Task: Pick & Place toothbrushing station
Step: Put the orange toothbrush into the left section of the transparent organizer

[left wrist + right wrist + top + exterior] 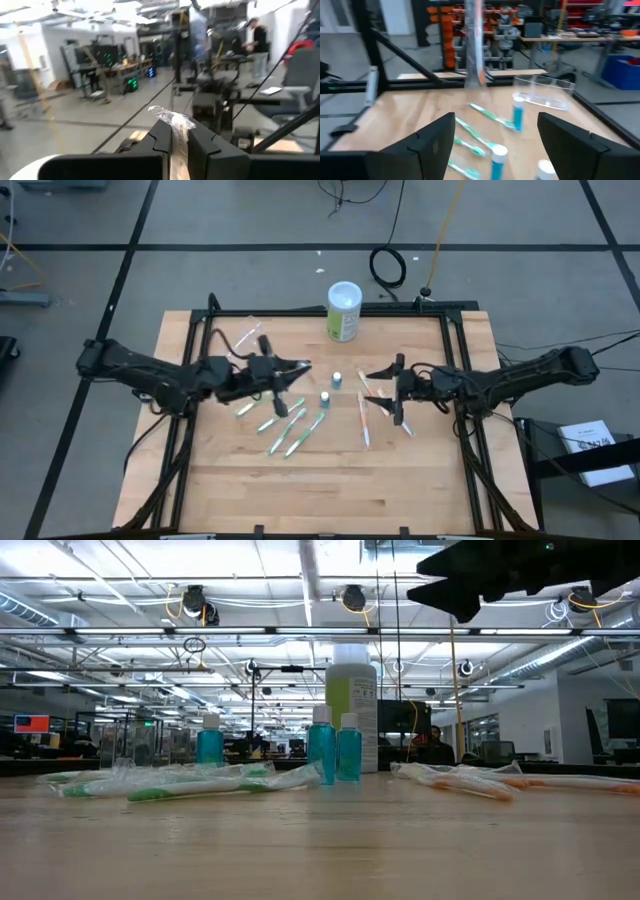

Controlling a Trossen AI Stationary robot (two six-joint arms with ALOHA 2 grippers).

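My left gripper [303, 368] [180, 127] is raised over the table's middle, shut on a clear-wrapped pale pinkish toothbrush [172, 119]. The right wrist view shows this toothbrush upright [472, 45]. My right gripper [372, 385] [495, 120] is open and empty, facing the left one. Green-and-white toothbrushes [290, 430] and pinkish ones [365, 418] lie flat on the table. Teal white-capped tubes [337, 380] [325, 397] stand upright between the grippers. The clear cup [245, 338] [545, 92] lies on its side at the far left. My left gripper pinches the wrapped toothbrush between its two fingers, which reach out about level. The crinkled wrapper end [170, 117] sticks out past the fingertips [162, 135]. In the right wrist view the toothbrush hangs upright with its lower end [477, 80] clear of the table.
A green-and-white canister [344, 310] stands at the table's far edge. A black frame [300, 312] runs round the tabletop. There is bare wood along the near edge [320, 490]. People show in the room beyond [257, 40].
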